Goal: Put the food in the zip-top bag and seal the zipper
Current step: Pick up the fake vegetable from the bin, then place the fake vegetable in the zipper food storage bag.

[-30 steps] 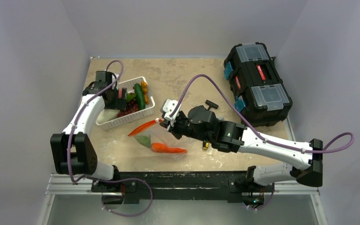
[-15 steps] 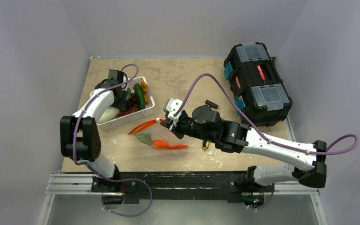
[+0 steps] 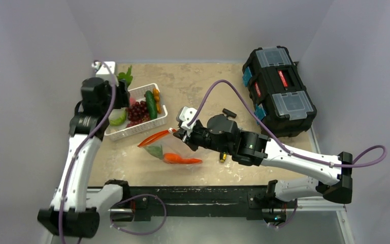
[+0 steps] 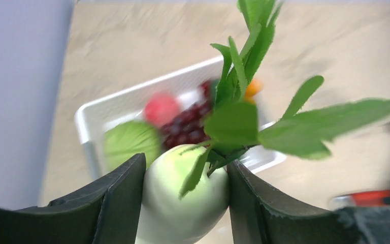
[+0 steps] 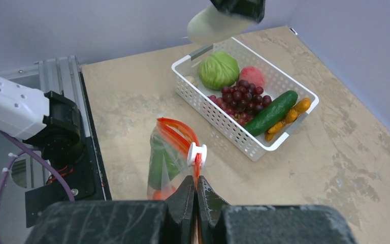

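The whole surface (image 3: 198, 81) is seen from above and behind; the white basket (image 5: 218, 119) is looked down on closely by both wrist views.

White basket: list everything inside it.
Inside the white basket lie a green cabbage, pink peach, dark red grapes, cucumber and small orange pieces. Anything beneath the grapes is covered.
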Robot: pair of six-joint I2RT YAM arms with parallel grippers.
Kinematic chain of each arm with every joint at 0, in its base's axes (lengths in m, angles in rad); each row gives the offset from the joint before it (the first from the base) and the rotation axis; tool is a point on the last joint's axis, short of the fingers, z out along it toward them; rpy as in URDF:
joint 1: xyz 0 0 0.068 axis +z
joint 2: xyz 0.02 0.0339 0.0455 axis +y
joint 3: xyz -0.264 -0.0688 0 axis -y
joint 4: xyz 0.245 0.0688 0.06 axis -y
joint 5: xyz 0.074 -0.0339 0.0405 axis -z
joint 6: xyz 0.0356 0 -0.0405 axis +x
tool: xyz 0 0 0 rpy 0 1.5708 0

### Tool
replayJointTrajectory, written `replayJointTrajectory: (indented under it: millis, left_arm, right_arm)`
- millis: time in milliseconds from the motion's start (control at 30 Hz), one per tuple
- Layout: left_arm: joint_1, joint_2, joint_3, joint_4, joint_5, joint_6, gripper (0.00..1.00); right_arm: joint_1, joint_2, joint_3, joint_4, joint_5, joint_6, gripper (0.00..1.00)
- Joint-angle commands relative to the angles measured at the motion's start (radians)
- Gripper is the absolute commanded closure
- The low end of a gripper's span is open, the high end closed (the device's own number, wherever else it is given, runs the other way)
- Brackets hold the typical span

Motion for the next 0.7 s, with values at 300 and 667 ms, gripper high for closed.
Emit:
replayJointTrajectory:
  millis: [300, 667]
  left_arm:
    - [0.033, -0.617, -0.458, 0.697, 0.626, -0.781, 0.82]
    - [0.031, -0.998, -0.638, 0.552, 0.264, -1.023, 0.90]
  right_arm:
    - [-0.003, 0.003, -0.008, 0.102, 0.006, 0.049, 1.00]
    - [-0.008, 0.022, 0.010, 0.130, 0.020, 0.080, 1.00]
